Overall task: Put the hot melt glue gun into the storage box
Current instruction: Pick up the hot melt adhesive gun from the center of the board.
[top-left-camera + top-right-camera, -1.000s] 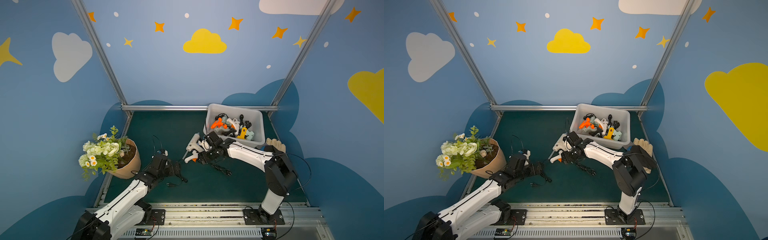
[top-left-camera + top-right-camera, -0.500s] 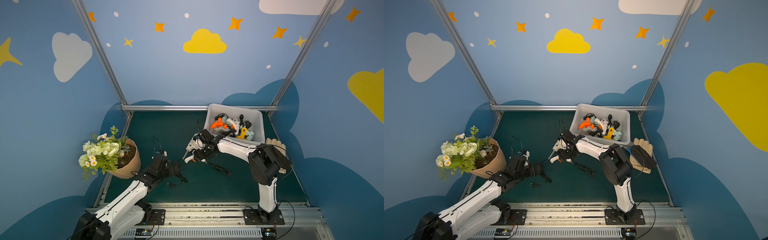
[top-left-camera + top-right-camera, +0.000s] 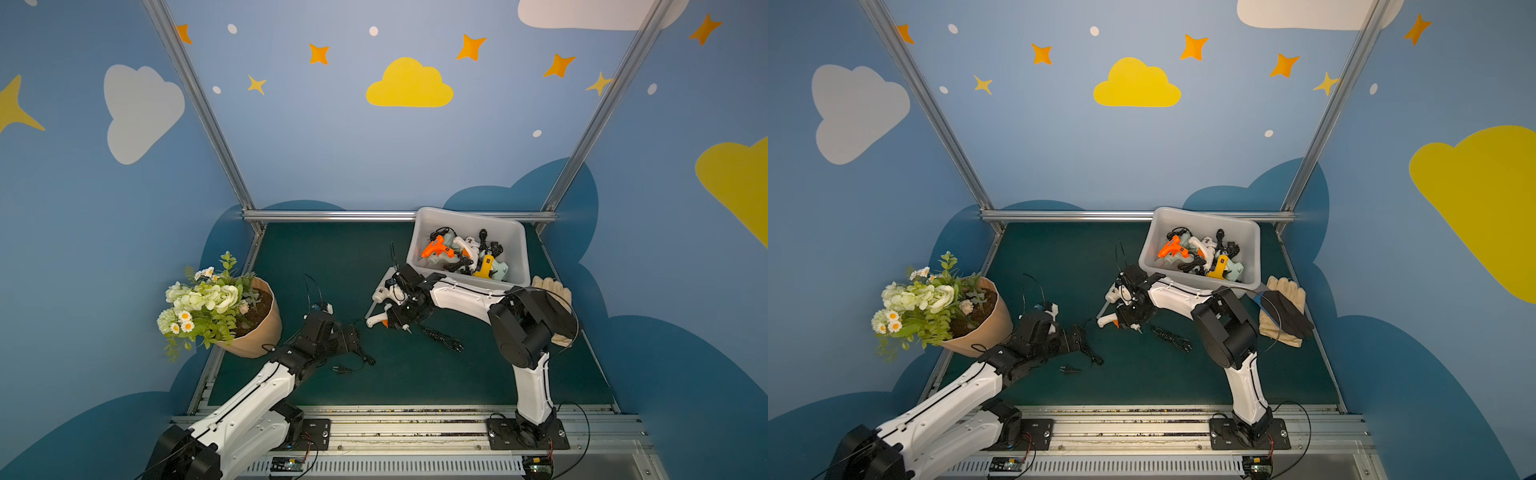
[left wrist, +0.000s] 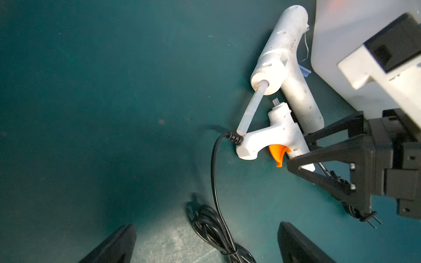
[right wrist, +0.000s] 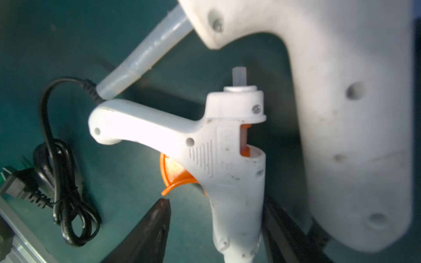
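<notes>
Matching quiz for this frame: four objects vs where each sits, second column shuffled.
1 orange glue gun
2 small white glue gun
3 work gloves
4 flower pot

A mat edge, on the side of the left arm
B inside the storage box
C on the mat, between the fingers of the right gripper
D mat edge, on the side of the right arm

Pairs: 1-B, 2-C, 3-D, 4-A

Small glue gun [image 5: 227, 164] scuffed white plastic; storage box [image 3: 417, 243] smooth plastic; tabletop [image 3: 332, 249] matt.

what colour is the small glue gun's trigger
Orange trigger, best seen in the right wrist view.
</notes>
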`<state>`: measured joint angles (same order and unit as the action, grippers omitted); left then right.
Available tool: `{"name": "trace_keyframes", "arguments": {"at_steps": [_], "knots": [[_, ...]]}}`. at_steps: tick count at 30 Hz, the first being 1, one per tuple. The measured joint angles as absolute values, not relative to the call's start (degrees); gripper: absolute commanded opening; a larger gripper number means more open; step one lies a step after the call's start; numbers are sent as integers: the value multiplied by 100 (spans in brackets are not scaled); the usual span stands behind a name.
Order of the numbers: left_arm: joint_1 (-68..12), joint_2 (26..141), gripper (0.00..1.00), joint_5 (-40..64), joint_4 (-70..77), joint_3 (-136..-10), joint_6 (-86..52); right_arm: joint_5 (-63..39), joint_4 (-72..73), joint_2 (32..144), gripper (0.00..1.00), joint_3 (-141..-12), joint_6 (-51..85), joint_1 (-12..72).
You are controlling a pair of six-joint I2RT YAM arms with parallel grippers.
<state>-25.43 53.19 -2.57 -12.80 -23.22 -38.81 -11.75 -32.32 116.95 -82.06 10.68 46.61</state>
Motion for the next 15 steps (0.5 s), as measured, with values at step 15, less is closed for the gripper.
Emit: {"name": "trace_keyframes", "arguments": {"at_steps": [15], "knots": [[-2552,5341,100,-290,-1264,-2322,-3911,-770,-3264,11566,49,-7992,1149,5052]]}}
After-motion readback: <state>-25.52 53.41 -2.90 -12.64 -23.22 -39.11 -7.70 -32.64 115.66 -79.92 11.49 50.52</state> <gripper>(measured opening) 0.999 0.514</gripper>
